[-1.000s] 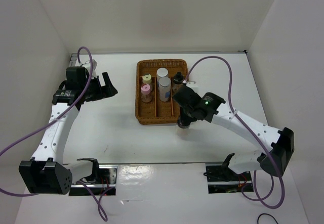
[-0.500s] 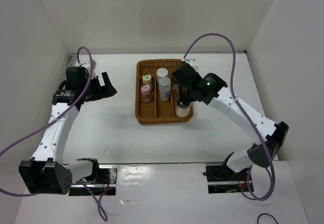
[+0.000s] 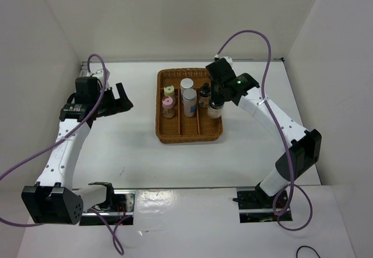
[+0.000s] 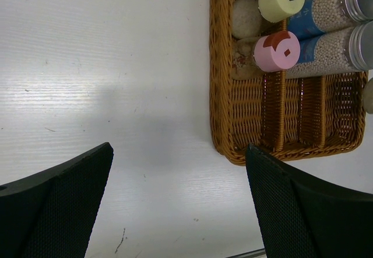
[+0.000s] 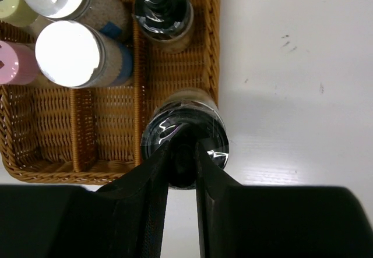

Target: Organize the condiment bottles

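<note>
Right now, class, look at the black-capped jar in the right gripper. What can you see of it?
The black-capped jar is a small clear cylinder with pale contents and a glossy round black cap that shows bright glints. It is upright, pinched at the cap's middle by the shut right gripper. It is over the right compartment of the wicker tray, close to the right wall, nearer the arms than the second black-capped jar. Its base is clear of the tray floor.

overhead and wrist views, common tray [image 3: 182,133]
</note>
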Robot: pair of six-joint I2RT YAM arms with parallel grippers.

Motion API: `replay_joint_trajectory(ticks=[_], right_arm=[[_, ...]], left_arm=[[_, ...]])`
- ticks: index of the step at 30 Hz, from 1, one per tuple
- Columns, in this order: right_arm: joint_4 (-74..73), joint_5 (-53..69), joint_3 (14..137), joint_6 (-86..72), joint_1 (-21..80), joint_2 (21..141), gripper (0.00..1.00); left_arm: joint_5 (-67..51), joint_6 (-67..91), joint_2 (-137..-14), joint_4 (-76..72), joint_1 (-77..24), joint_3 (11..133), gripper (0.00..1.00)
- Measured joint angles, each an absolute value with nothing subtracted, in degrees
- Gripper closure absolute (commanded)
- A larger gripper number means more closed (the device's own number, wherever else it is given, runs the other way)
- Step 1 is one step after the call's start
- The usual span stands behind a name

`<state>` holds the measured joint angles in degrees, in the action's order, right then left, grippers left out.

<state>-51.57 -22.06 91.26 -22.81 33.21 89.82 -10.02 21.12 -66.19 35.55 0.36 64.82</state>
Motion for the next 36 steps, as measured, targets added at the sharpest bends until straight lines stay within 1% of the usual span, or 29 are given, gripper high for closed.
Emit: replay_joint_trajectory(ticks=[7,15,24,35,36], right_arm=[[-48.27,-18.90,92.03,-22.22,33.23,94.19,1.00],[-44.73,-18.59,91.68,-21.15,33.06,96.84,1.00],[-40.14,-19.16,87.46,-20.23,32.34,99.48,1.00],[-35.03,-19.40,85.43,-19.77,31.46,101.56,1.00],[-34.85,-19.46,85.43,-19.77,31.42,101.60,0.96]], left_arm=[[-9.65,21.12,-66.19,35.53,0.67,64.82,0.00],[-9.63,21.12,-66.24,35.53,1.13,64.82,0.00],[-9.61,21.12,-67.22,35.44,1.21,64.82,0.00],[-9.43,21.12,-68.77,35.05,1.21,64.95,0.00],[-9.41,21.12,-68.90,35.07,1.21,64.97,0.00]])
